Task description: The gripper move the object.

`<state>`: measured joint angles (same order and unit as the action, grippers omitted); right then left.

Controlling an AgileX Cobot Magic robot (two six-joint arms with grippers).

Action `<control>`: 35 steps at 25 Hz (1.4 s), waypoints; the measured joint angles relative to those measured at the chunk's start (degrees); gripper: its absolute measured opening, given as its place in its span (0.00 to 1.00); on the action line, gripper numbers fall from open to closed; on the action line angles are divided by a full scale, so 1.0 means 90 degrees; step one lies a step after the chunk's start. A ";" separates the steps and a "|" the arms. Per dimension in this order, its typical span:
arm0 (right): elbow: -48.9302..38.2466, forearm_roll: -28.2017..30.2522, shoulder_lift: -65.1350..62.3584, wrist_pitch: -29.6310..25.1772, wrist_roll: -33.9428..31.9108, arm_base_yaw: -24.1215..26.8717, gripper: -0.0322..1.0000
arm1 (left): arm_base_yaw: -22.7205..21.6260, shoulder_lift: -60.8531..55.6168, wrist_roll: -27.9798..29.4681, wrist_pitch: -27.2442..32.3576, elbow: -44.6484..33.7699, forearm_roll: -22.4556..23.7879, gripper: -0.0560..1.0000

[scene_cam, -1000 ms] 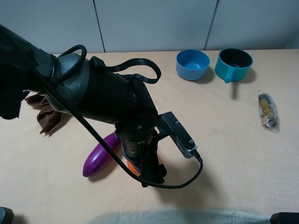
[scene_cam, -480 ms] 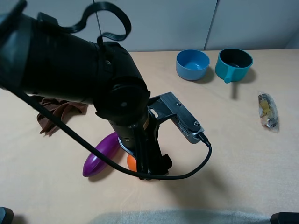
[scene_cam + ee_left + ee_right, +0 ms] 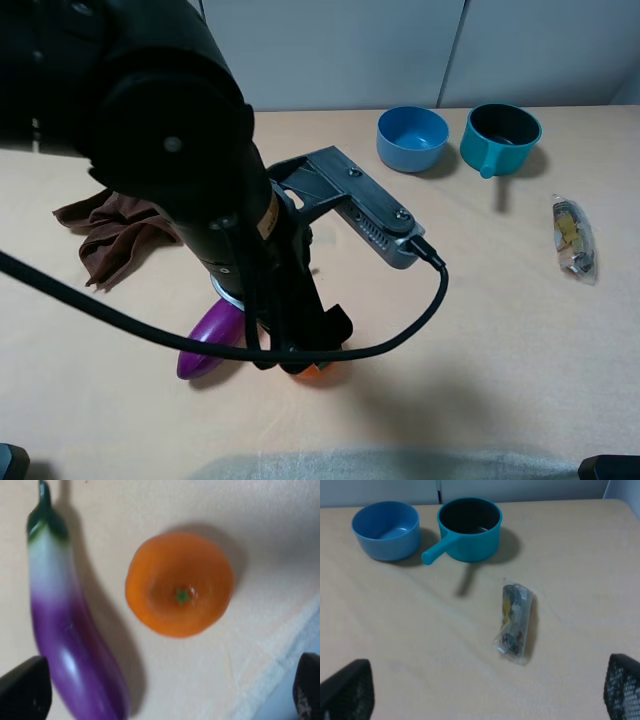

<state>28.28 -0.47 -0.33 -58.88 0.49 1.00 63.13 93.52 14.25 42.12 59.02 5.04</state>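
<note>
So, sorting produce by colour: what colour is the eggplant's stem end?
Dark green on the eggplant, above a whitish band fading into purple; the left wrist view shows it best.

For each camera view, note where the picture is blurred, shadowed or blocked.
Exterior high: the big black arm blocks most of the orange fruit and eggplant. Left wrist: soft focus throughout, fruit and eggplant casting dark shadows. Right wrist: fairly sharp, soft shadows beside the bowl and pot.

A pale tan table (image 3: 520,330) fills the frame beneath even indoor light, its near edge meeting a grey strip (seen only in part). Behind it runs a light grey panelled wall (image 3: 330,50), split by thin dark vertical seams.
</note>
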 joint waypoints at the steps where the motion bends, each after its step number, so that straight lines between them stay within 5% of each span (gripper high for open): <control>1: 0.0000 0.0000 0.0000 0.0000 0.0000 0.0000 0.70 | -0.0022 -0.0108 0.0024 0.0098 0.0000 -0.0008 0.97; 25: 0.0000 0.0000 0.0000 0.0000 0.0000 0.0000 0.70 | -0.0041 -0.3350 0.0593 0.2678 -0.0005 0.0378 0.99; 35: 0.0000 0.0000 0.0000 0.0001 0.0000 0.0000 0.70 | -0.0041 -0.4459 0.0518 0.2726 -0.0005 0.0612 0.99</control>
<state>28.28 -0.47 -0.33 -58.87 0.49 1.00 62.76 53.39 18.91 66.65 58.97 10.55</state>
